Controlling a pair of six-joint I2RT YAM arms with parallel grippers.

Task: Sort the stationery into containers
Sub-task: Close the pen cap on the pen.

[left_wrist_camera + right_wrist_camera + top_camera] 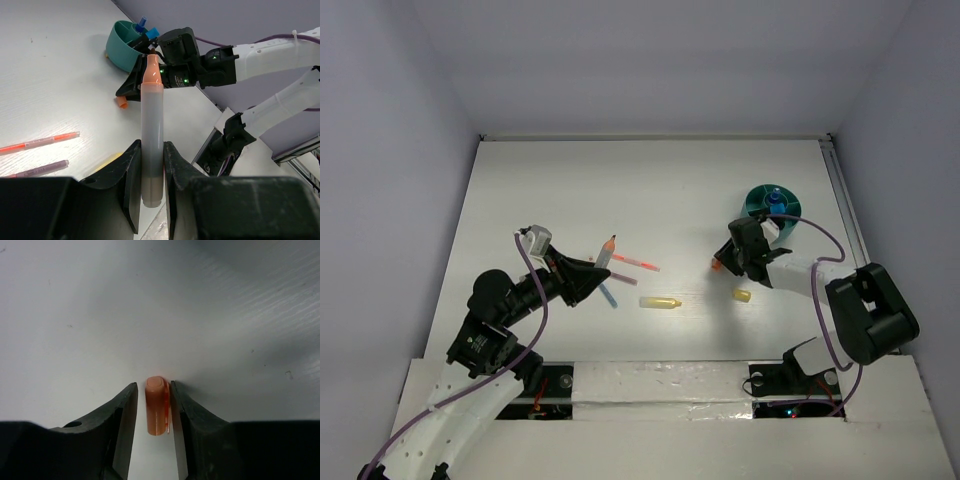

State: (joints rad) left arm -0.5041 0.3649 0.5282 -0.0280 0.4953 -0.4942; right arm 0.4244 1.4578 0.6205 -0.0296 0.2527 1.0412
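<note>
Tabletop (pixel 670 190); marker (pixel 151 107) tip-outward in left hand (pixel 151 148)

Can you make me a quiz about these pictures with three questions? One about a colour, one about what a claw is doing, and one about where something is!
1. What colour is the cup?
A. red
B. white
C. teal

2. What is the left gripper doing?
A. open and empty
B. shut on the grey marker
C. dipped in the cup

3. Where is the orange cap?
A. between the right gripper's fingers
B. inside the cup
C. pushed onto the grey marker

Answers:
1. C, the left wrist view shows its teal wall.
2. B, both fingers press on the marker's barrel.
3. A, the right wrist view shows a finger on each side of it.
</note>
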